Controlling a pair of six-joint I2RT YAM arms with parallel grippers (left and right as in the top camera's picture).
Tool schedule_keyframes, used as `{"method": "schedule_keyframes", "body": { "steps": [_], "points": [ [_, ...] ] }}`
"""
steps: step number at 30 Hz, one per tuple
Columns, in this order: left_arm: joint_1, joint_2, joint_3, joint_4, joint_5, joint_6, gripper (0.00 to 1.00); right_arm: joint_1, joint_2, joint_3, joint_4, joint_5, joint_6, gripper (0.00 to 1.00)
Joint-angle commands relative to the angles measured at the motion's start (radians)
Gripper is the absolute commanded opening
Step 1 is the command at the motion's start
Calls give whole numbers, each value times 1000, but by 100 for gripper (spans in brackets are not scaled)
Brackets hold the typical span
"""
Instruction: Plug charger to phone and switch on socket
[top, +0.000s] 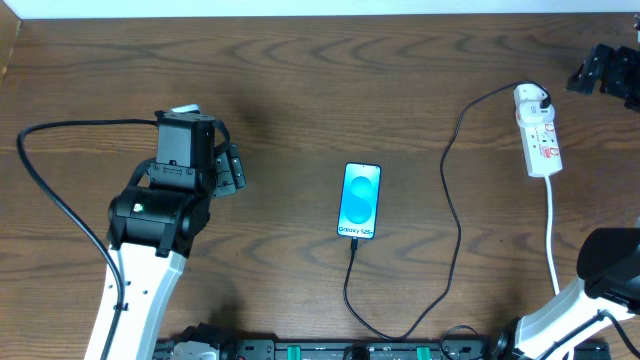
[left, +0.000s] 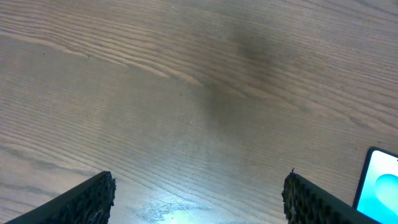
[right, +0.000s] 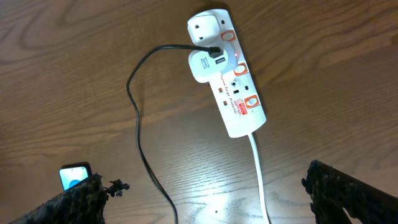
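The phone (top: 360, 200) lies flat mid-table with its blue screen lit; a corner of the phone (left: 380, 183) shows in the left wrist view. The black charger cable (top: 452, 210) meets the phone's near edge, loops toward the front and runs up to a white plug (right: 205, 65) seated in the socket (right: 229, 78). The socket (top: 538, 132) lies at the far right. My left gripper (top: 232, 170) is open over bare wood left of the phone. My right gripper (right: 208, 199) is open, above the table beside the socket, with nothing between its fingers.
The socket's white cord (top: 552, 235) runs toward the front edge past the right arm's base (top: 612, 265). The left arm (top: 160, 215) stands front left, with a thick black robot cable (top: 45, 175) arching beside it. Red-orange switches (right: 250, 99) line the socket.
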Motion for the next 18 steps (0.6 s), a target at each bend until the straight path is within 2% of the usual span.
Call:
{"method": "schedule_keyframes", "body": {
  "steps": [1,11,18],
  "points": [
    [-1,1,10,0,-13,6,86,-2,3,8,-1,7,6,99],
    [-3,-15,3,0,-11,6,86,-2,3,8,-1,8,6,99],
    [-16,-171,-67,0,-12,6,86,-2,3,8,-1,8,6,99]
  ]
}}
